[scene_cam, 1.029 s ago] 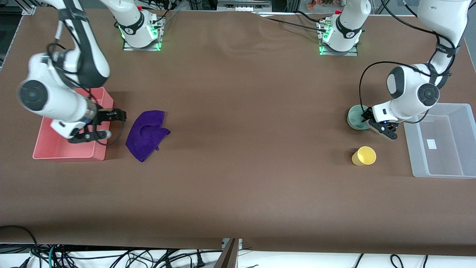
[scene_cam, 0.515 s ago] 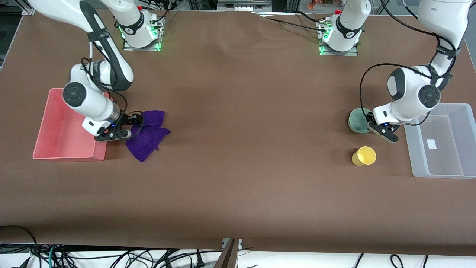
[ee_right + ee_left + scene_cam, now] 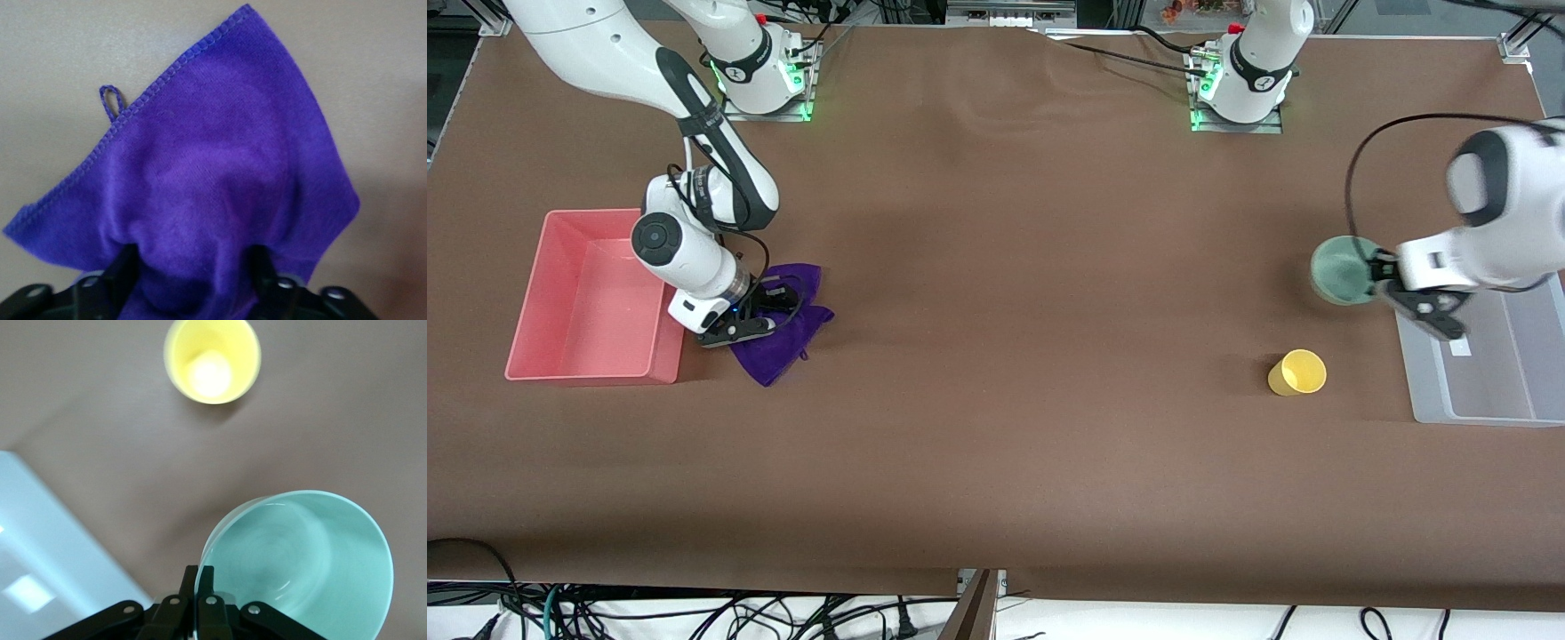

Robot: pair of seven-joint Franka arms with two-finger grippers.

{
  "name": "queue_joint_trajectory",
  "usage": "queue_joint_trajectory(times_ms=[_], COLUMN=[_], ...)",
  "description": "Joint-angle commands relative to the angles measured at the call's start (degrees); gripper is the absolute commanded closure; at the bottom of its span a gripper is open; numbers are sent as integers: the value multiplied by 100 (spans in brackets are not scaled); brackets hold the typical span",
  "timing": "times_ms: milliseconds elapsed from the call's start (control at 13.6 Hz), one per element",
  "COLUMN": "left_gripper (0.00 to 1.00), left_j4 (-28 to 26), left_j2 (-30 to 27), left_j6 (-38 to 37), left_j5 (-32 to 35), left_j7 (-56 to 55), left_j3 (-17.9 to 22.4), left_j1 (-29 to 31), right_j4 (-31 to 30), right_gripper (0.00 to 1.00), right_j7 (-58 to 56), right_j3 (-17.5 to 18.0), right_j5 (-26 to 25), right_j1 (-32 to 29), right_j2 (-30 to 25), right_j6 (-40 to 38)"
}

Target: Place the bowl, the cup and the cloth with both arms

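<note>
Left gripper (image 3: 1403, 298) pinches the bowl (image 3: 1340, 271) by its rim, aloft beside the clear bin (image 3: 1476, 404); carry level over the wall before release. Right gripper (image 3: 758, 313) straddles the cloth (image 3: 783, 342), jaws spread, beside the pink tray (image 3: 527, 293). Cup (image 3: 1297, 372) stands near the bin, unobstructed.

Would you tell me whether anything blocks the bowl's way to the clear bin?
Nothing visible does. The left pincer holds the bowl in the air right beside the clear bin; the cup stands apart.
</note>
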Motion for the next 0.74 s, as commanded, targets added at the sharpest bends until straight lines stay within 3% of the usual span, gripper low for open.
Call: queue_joint_trajectory(times_ms=[0, 147, 368, 662], left_gripper=[100, 100, 100, 100], left_j4=[824, 1412, 2414, 2461], left_j2=[555, 1099, 2337, 3025], left_j6=[-170, -118, 40, 1068], left_j5=[371, 478, 417, 382], left_j7=[876, 1403, 1923, 2258], left_j3=[-11, -20, -28, -28], left_j1=[676, 1107, 1697, 1926], right_j4=[-53, 52, 823, 2667], right_gripper=[100, 100, 100, 100], right_j7=[400, 332, 218, -763], right_j3=[19, 20, 2, -330], right_j5=[-38, -47, -65, -74], right_j1=[46, 46, 11, -165], right_j2=[-115, -263, -597, -774], right_j6=[68, -167, -1719, -4670])
